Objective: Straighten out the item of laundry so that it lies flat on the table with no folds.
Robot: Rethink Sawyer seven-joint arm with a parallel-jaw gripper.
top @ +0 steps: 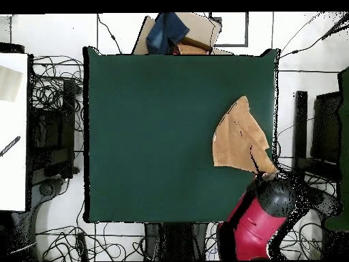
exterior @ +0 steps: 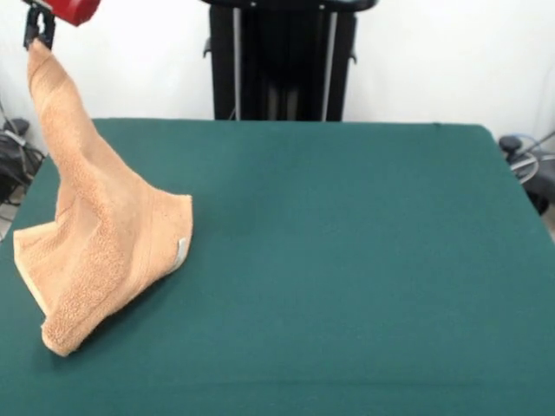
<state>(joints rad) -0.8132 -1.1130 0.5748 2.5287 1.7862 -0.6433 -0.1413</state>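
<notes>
Jaws (exterior: 38, 36) clenching one corner of the towel (exterior: 104, 251) at the top left of the front view, holding that corner well above the bench (exterior: 347, 260). Hanging down from the grip in a narrow strip, then widening into a creased, tent-like heap resting on the green surface near that left edge. Lying doubled over at the lower end, with a small pale tag showing on one fold. Appearing in the overhead view as a peaked shape by the right edge, just beside the red arm (top: 253, 225).
</notes>
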